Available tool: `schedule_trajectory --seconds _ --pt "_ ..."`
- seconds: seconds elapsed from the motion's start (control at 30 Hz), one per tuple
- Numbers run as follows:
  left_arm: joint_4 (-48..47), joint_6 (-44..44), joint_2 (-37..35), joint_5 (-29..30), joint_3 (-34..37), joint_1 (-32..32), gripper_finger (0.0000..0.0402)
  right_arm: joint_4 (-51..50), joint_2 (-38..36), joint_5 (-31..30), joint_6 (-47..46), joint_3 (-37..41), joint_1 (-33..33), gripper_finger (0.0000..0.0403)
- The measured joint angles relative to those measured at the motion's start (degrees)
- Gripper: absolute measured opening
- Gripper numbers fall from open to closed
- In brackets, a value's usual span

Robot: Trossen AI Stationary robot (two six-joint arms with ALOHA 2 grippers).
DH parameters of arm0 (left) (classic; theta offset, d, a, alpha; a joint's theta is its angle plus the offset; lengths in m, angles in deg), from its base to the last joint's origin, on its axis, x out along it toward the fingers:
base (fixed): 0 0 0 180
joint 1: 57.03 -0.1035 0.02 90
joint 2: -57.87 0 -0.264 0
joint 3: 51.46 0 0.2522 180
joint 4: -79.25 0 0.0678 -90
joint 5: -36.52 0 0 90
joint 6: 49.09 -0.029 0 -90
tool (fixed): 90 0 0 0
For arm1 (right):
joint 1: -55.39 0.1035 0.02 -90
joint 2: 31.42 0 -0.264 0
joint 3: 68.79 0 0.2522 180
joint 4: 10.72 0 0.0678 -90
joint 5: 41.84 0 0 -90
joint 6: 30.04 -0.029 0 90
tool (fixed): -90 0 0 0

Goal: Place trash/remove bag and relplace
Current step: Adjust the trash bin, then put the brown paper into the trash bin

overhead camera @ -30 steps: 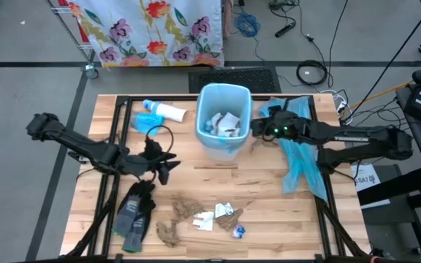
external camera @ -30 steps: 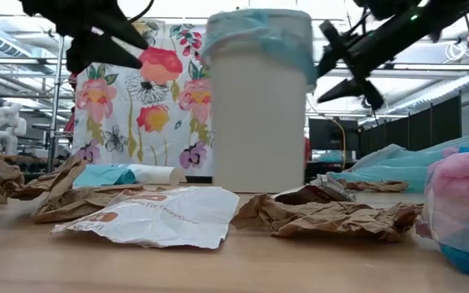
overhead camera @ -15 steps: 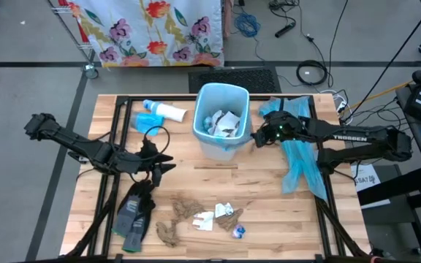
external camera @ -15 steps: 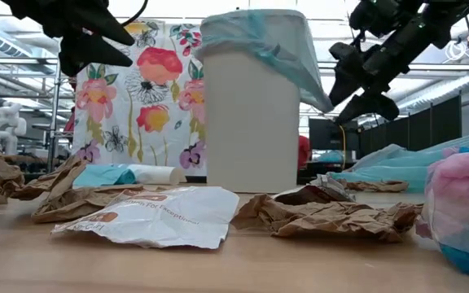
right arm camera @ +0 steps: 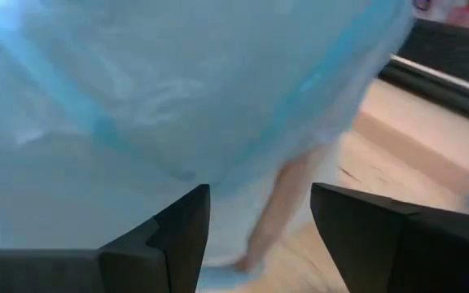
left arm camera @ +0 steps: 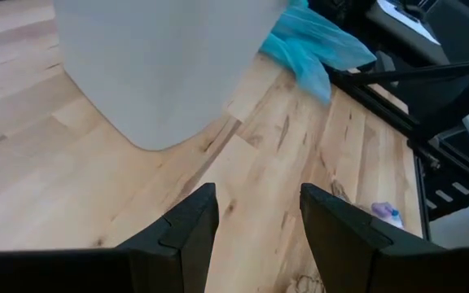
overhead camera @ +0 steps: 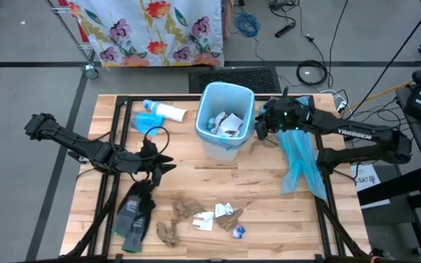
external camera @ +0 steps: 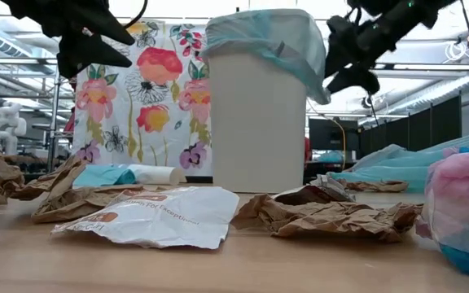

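High view: the right end effector (overhead camera: pixel 263 126) is sitting just right of the bin (overhead camera: pixel 225 120), up at rim height, with its fingers apart and nothing between them. A second ago it was about as high and as near the bin's side, and half a second ago the bin itself was leaning left; now the bin is standing back toward its first place, and the arm is turning beside the bin's right rim. In the low view the liner (external camera: pixel 283 45) is hanging loose off the bin's right rim, pulled out into a flap just beside the right end effector (external camera: pixel 344 61); whether a finger is touching that flap is hard to tell from here. The right wrist view is filling with pale blue liner (right arm camera: pixel 177 89) straight ahead of the spread fingers (right arm camera: pixel 177 232), which suggests the arm is lining up on the bag's edge for the removal step.

The left end effector (overhead camera: pixel 161 165) is hovering left of the bin and nearer the front, fingers apart and empty, barely shifted over the last second.

Some trash (overhead camera: pixel 225 123) is already lying inside the bin. More trash (overhead camera: pixel 199 215), brown wads and white scraps, is lying on the near part of the tabletop (overhead camera: pixel 262 197), well apart from both arms. So clearing is unfinished while the right arm is working at the bag. A spare blue bag (overhead camera: pixel 298 157) is lying on the right.
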Motion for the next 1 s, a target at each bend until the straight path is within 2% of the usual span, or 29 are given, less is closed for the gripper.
schedule_trajectory --seconds 0.17,0.37,0.57,0.73,0.87,1.0 --pt "-0.01 1.38 0.25 0.01 0.0 0.0 0.0178 -19.32 0.28 -0.9 6.33 -5.6 -0.7 0.0205" --pt "-0.09 1.4 0.5 0.02 0.0 0.0 0.0178 -28.1 2.7 -1.07 12.37 -4.03 -0.24 0.0205" --pt "-0.37 1.38 0.5 0.0 0.0 0.0 0.0178 -26.1 10.76 -1.18 15.53 -2.4 -0.46 0.0205" --pt "-0.4 1.38 0.5 0.0 0.0 0.0 0.0178 -22.05 18.31 -1.42 13.74 -2.28 -1.92 0.0205" --pt "-0.34 1.38 0.5 -0.45 0.0 0.03 0.0178 -18.33 20.92 -1.38 12.09 0.16 -3.46 0.0205" --pt "-0.31 1.38 0.5 -3.33 0.0 0.04 0.0178 -17.57 22.84 -1.33 11.11 1.74 -5.11 0.0205"
